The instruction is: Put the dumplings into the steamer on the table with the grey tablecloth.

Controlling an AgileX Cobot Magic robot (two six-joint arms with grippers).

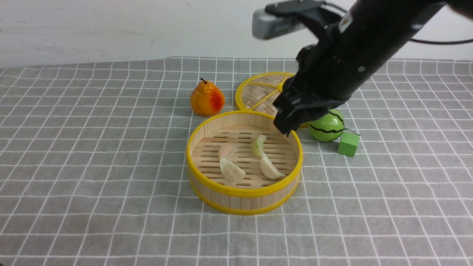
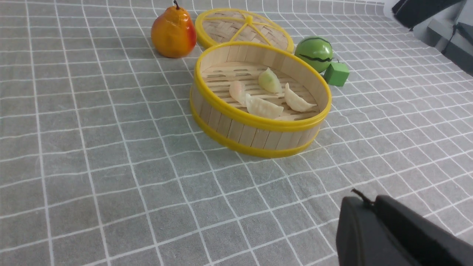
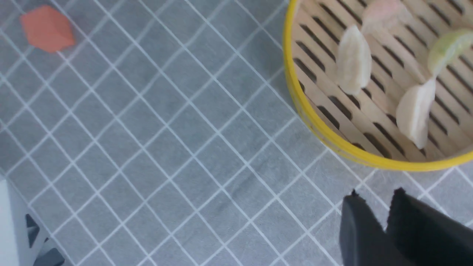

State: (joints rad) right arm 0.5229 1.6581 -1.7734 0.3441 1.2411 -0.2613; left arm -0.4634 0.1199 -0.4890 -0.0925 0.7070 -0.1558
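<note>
All four dumplings lie in the steamer, so placing looks done; the right gripper, above its far right rim, is nearly closed, empty; the left gripper is clenched, empty; next, just lift clear.

Arm hides part of lid — steamer not cropped.

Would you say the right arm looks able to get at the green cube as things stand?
Probably yes: the right gripper hangs over the steamer's far rim, close to the green cube, whose top is uncovered; only the toy watermelon crowds one side.
</note>
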